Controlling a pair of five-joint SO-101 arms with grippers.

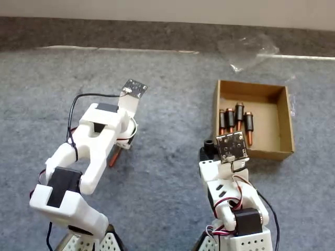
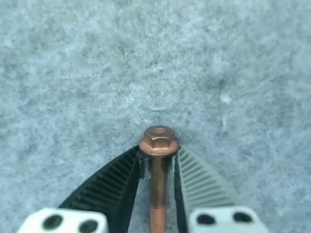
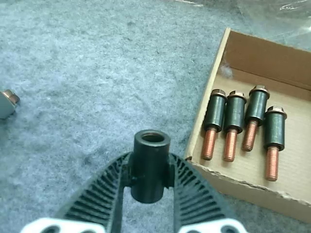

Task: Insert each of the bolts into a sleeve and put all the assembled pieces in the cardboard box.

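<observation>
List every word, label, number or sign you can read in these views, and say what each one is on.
No text, number or sign can be read in any view.
cardboard box: plain walls, no print.
bolt: no legible marking on the head.
sleeve: plain black, unmarked.
assembled pieces in the box: too small to show any marks.

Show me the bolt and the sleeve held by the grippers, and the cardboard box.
bolt (image 2: 157, 141): left wrist view, on its hexagonal head.
sleeve (image 3: 150, 170): right wrist view, on its black side.
cardboard box (image 3: 272, 58): right wrist view, on its far inner wall.
</observation>
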